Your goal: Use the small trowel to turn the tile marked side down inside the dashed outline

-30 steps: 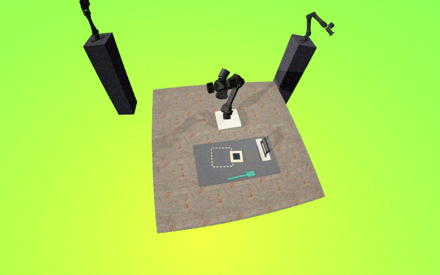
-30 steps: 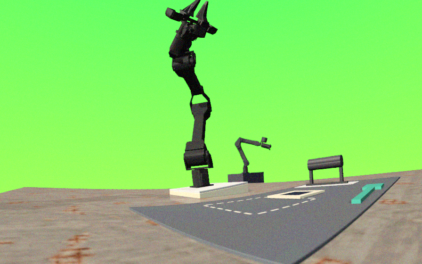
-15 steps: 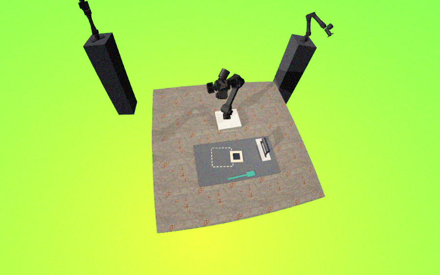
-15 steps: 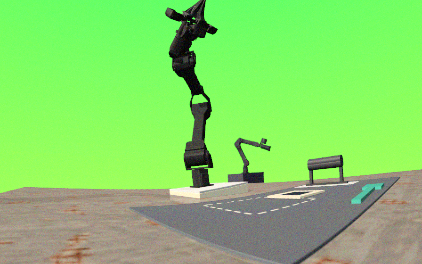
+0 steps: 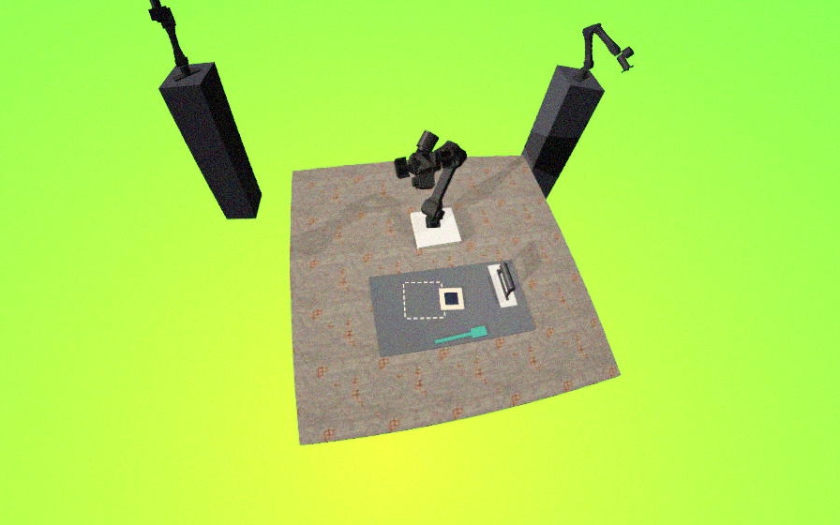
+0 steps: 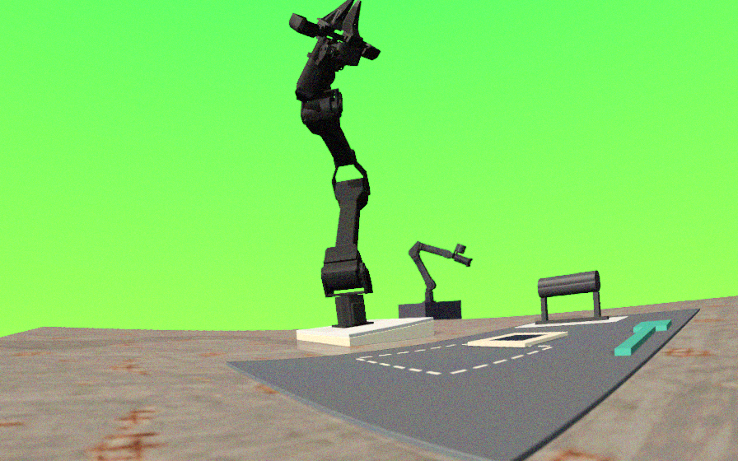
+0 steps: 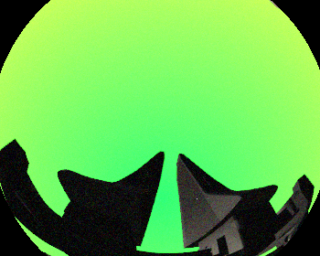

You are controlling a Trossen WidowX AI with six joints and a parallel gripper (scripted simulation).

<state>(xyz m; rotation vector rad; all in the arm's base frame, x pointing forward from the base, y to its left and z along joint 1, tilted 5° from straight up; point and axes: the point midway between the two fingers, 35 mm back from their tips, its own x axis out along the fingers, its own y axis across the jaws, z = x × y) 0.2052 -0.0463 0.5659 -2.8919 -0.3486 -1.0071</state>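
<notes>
The cream tile (image 5: 451, 298) (image 6: 516, 338) lies flat on the grey mat (image 5: 389, 329) (image 6: 418, 406) with its dark square mark facing up. It lies mostly outside the dashed outline (image 5: 405, 283) (image 6: 360, 359), and its left edge overlaps the outline's right side in the top view. The teal trowel (image 5: 459, 336) (image 6: 641, 338) lies flat near the mat's front edge, its blade to the right. My gripper (image 6: 355, 2) (image 7: 171, 154) is raised high above its base, pointing up, far from tile and trowel. Its fingers are nearly together with a narrow gap and nothing between them.
A dark horizontal bar on two posts (image 5: 506, 281) (image 6: 568, 284) stands on a white plate (image 5: 510, 303) at the mat's right end. My arm stands on a white base block (image 5: 436, 241) (image 6: 326, 338) behind the mat. Two other arms stand on dark pillars (image 5: 204, 137) (image 5: 560, 117) at the back.
</notes>
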